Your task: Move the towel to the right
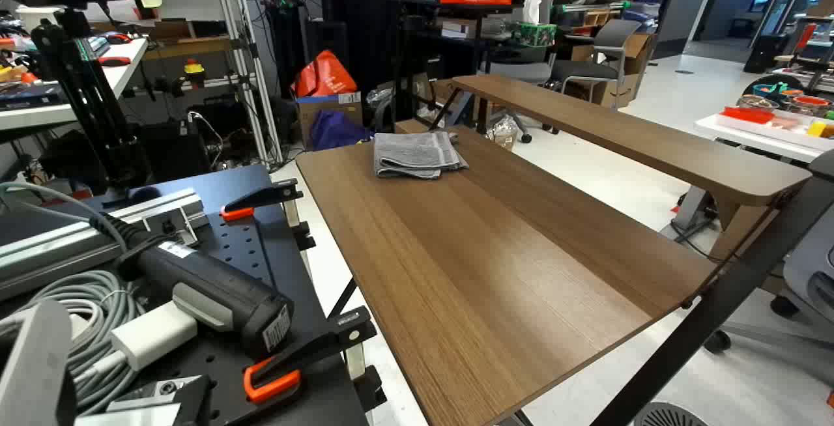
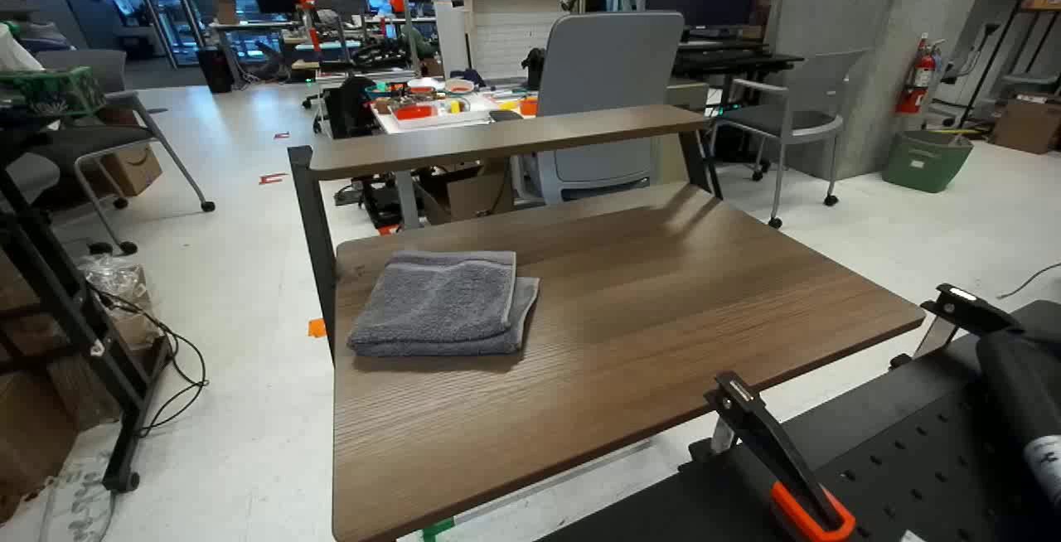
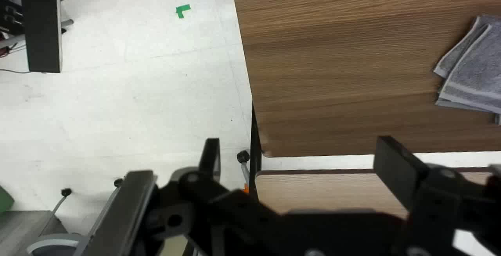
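In the wrist view the empty gripper (image 3: 299,146) gapes wide. In an exterior view, a black-and-orange clamp (image 2: 782,452) sits near right; beyond it, at left on the worktop (image 2: 638,318), lies the grey towel (image 2: 439,302), folded, layers askew; a raised shelf (image 2: 510,142) spans the far side.

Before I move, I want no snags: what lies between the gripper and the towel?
In the wrist view, only bare tabletop shows between gripper and towel.

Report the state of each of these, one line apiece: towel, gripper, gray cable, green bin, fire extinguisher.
Towel: folded, lying on the tabletop.
Gripper: open, holding nothing.
Gray cable: coiled.
Green bin: standing upright.
Fire extinguisher: upright.
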### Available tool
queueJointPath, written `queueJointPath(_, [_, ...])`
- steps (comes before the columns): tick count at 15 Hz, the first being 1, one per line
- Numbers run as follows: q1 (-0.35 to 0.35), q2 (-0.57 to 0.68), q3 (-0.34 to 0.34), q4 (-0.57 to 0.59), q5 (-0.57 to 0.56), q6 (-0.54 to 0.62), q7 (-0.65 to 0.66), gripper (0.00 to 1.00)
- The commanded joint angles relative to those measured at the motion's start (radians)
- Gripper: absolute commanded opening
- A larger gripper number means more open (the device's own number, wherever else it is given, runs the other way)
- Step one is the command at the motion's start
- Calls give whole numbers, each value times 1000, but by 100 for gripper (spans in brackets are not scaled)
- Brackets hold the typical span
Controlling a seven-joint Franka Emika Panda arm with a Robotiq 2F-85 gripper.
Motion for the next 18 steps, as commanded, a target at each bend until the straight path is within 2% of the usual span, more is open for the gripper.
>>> queueJointPath(1, [14, 1, -11, 2, -6, -3, 5, 100])
queueJointPath(8, [132, 99, 51, -80, 1, 114, -66, 100])
queueJointPath(13, [202, 276, 87, -121, 1, 378, -97, 100])
queueJointPath(16, [229, 448, 109, -108, 0, 551, -94, 100])
queueJointPath(18, [245, 567, 121, -77, -24, 625, -80, 100])
